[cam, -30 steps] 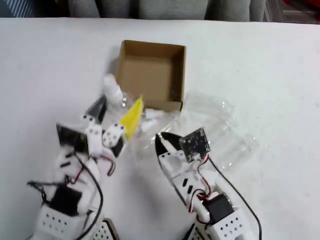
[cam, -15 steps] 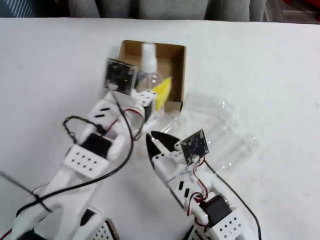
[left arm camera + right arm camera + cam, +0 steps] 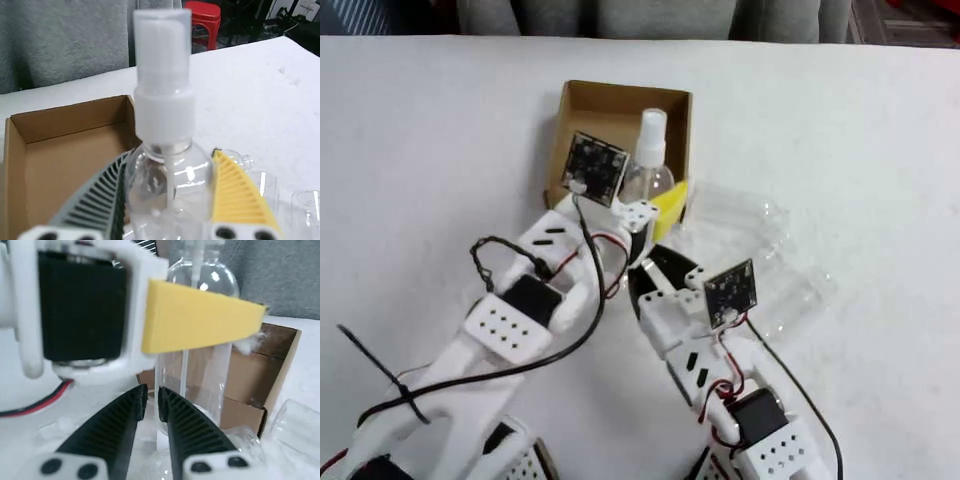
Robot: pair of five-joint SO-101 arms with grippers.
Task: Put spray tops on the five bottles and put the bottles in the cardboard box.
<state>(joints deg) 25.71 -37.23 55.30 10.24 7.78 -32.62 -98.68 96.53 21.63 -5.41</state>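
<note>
Spray-topped bottle point(image 3: 170, 190) is standing upright in the left gripper point(image 3: 171, 162), over the near right part of the cardboard box point(image 3: 605, 150). The pictures are not showing whether its base is sitting below the box rim. Its white spray top point(image 3: 162, 75) is seated on the neck and pointing straight up. The left jaws are gripping the clear body from both sides, with the grey finger point(image 3: 95, 200) on one flank and the yellow finger point(image 3: 235, 195) on the other. The left arm point(image 3: 520, 300) is stretching from the near left corner of the table point(image 3: 840, 130) diagonally toward the box, with its wrist above the box's near wall. The right arm point(image 3: 720, 370) is angling in from the near right and ending just near of the box, beside the left wrist. The right gripper point(image 3: 152, 400) is pointing at the held bottle, its black jaws drawn together with only a thin slit between them. Nothing is lying in that slit. Loose clear bottles point(image 3: 760, 235) without tops are lying on their sides on the table just right of the box.
</note>
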